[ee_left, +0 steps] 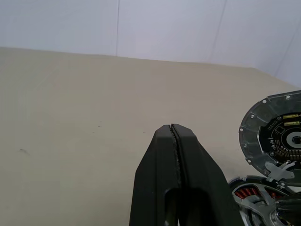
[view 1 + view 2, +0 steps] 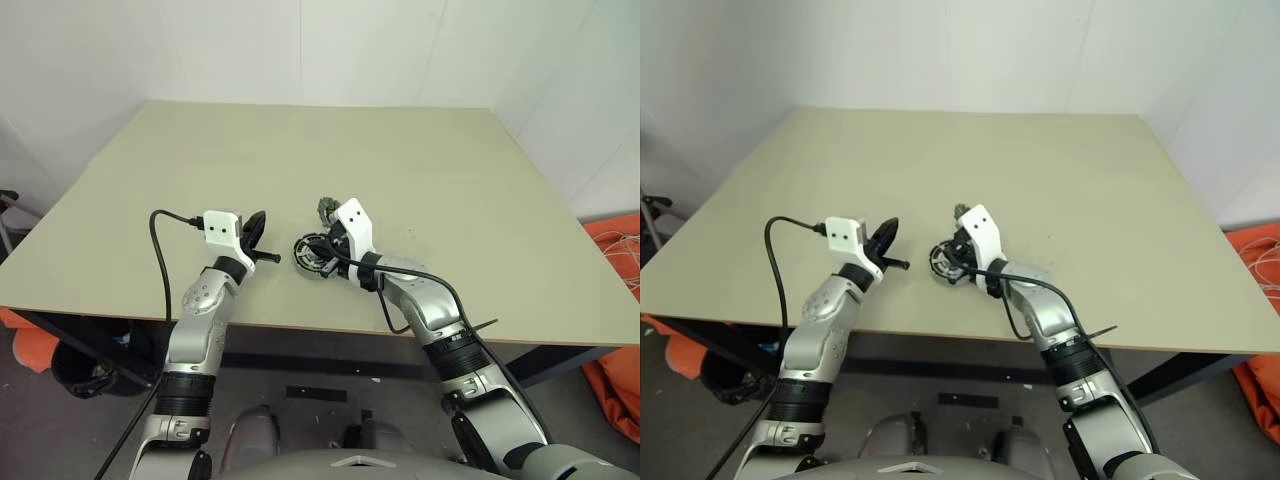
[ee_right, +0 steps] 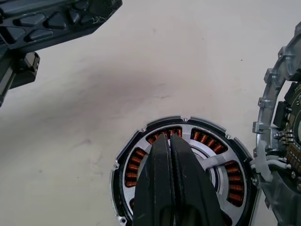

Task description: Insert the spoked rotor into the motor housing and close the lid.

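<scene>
Beige table (image 2: 420, 200), one motor housing (image 3: 181, 172), one upright lid (image 1: 277, 134), left end effector (image 1: 172, 129) and right end effector (image 3: 169, 139) both pinched closed, empty.

A large beige rectangular table (image 2: 420, 170) with a smooth matte top stands against a plain white wall (image 2: 300, 45). On the floor at the far right lies an orange fabric bundle (image 2: 618, 250); another orange item (image 2: 35, 345) sits under the table's near left edge.

We see a beige table (image 2: 420, 170) with a matte top. Near its front edge lies the motor housing (image 3: 181, 174), copper windings showing, with its hinged lid (image 1: 275, 134) standing open beside it.
</scene>
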{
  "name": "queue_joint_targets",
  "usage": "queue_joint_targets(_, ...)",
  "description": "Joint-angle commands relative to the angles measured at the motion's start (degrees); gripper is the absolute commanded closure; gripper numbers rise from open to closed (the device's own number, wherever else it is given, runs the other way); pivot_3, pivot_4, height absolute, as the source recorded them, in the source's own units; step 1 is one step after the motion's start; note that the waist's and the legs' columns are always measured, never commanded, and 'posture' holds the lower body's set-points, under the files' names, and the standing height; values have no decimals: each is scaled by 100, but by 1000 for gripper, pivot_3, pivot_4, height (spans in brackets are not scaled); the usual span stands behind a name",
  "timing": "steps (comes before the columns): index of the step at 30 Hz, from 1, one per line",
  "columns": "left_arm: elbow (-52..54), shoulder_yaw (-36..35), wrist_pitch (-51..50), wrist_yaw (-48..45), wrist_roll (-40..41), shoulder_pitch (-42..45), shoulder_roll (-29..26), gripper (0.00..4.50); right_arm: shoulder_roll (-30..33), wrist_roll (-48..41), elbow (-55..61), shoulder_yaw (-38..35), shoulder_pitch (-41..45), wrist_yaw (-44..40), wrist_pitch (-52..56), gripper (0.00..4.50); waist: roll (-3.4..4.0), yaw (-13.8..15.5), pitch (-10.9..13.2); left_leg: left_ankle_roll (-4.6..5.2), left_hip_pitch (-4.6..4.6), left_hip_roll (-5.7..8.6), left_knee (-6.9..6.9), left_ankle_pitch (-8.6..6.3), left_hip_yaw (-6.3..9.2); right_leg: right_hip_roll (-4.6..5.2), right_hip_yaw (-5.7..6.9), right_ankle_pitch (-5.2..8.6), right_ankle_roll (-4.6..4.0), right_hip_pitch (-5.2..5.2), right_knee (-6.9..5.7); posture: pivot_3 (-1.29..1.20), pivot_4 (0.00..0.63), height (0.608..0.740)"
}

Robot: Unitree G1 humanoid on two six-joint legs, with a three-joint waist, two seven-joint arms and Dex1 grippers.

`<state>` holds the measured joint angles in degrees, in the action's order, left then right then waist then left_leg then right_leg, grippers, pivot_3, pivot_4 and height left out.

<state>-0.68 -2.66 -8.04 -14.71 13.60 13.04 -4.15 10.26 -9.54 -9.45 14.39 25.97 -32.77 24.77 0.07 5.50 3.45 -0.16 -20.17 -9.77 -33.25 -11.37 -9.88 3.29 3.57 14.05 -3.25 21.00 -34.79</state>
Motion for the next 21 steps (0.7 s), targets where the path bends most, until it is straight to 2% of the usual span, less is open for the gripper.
queue_joint_targets(1, 254, -31, 40, -6, 91, 67, 30, 4465, 50, 44, 15, 42, 38, -164, 5, 4500, 0, -1, 0, 0, 0, 0, 0, 0, 0, 0, 0, 0, 0, 0, 0, 0, 0, 740)
queue_joint_targets(10, 211, -17, 12, -2, 132, 112, 80, 4465, 262, 11, 354, 61, -80, -476, 320, 4500, 0, -1, 0, 1, 9, -1, 0, 0, 0, 0, 0, 0, 0, -8, -1, 0, 0, 740)
queue_joint_targets(16, 141, -22, 58, -6, 126, 141, 107, 4465, 841, -128, 1301, 276, 261, -1385, 591, 4500, 0, 2, 0, 1, 6, -1, -2, 0, 0, -1, 0, 0, 0, -4, -3, 0, 0, 740)
queue_joint_targets(21, 43, -49, 114, -13, 118, 185, 111, 4465, 1316, -112, 1491, 593, 552, -2179, 539, 4500, -1, 5, 0, 18, 8, -2, -3, -10, 1, -1, 0, 0, 0, -7, -3, 0, 0, 740)
